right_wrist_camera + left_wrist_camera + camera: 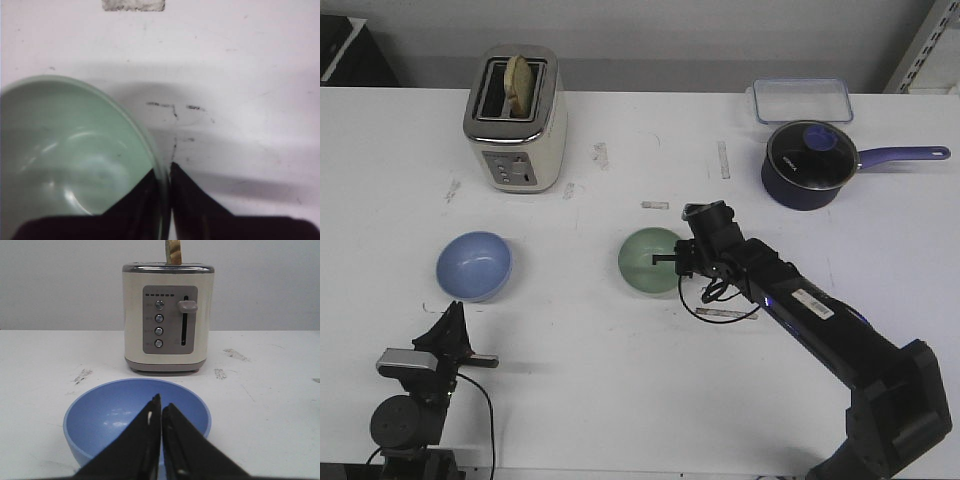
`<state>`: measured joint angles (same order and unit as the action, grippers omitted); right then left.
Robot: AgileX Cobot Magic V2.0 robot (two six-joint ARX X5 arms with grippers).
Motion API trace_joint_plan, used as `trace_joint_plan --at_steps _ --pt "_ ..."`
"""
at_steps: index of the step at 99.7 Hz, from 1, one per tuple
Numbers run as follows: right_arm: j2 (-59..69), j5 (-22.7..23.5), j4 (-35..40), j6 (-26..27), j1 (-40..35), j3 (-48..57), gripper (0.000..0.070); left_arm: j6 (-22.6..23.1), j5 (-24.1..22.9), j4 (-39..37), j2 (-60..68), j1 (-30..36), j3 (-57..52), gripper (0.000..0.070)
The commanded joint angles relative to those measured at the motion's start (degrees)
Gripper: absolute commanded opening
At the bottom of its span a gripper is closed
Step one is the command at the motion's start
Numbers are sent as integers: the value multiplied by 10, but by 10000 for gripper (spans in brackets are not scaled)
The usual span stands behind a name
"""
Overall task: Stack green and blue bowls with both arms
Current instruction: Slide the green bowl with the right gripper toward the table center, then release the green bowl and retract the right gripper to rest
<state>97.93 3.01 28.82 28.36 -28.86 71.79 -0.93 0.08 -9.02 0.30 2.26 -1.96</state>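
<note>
The blue bowl (pixel 474 265) sits upright on the table at the left, in front of the toaster. It fills the low middle of the left wrist view (pixel 107 415). My left gripper (pixel 161 407) is shut and empty, just short of that bowl, low near the table's front edge (pixel 452 318). The green bowl (pixel 648 263) sits at the table's middle. My right gripper (pixel 672 257) is shut on its right rim. In the right wrist view one finger is inside the green bowl (pixel 70 155) and one outside, at the gripper (pixel 165 170).
A cream toaster (pixel 515 118) with a bread slice stands at the back left. A dark navy saucepan (pixel 810 163) with a glass lid and a clear container (pixel 802 100) stand at the back right. A thin strip (pixel 720 314) lies under the right arm.
</note>
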Motion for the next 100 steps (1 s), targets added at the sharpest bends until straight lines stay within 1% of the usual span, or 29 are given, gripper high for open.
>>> trace_joint_plan --at_steps 1,6,17,24,33,39,49,59,63,70,80,89,91,100 --pt "8 0 -5 5 -4 12 197 3 -1 -9 -1 0 12 1" --pt "3 -1 -3 5 -4 12 269 3 -1 -9 -1 0 12 2" --pt "-14 -3 0 -2 -4 12 368 3 -1 -9 -1 0 12 2" --pt "-32 -10 2 -20 -4 12 374 3 -1 -9 -1 0 12 1" --pt "-63 -37 4 -58 -2 12 374 3 -1 -9 -1 0 12 1" --pt "-83 -53 4 -99 3 12 374 3 -1 -9 -1 0 12 2" --pt "-116 -76 3 -185 12 12 373 3 -1 -9 -1 0 12 2" --pt "-143 -80 -7 -261 26 5 370 3 -1 -9 -1 0 12 1" --pt "-155 -79 -23 -282 34 -6 348 3 -1 -9 -1 0 12 2" --pt "-182 -76 -62 -303 51 -35 264 3 -1 -9 -1 0 12 2" --pt "-222 -73 -123 -303 81 -84 128 3 -1 -9 -1 0 12 1" --pt "-258 -73 -155 -303 113 -125 17 3 -1 -9 -1 -1 12 1" --pt "-266 -73 -161 -303 120 -133 7 3 -1 -9 -1 0 12 2" --pt "-304 -73 -184 -303 156 -174 7 3 -1 -9 -1 0 12 1"
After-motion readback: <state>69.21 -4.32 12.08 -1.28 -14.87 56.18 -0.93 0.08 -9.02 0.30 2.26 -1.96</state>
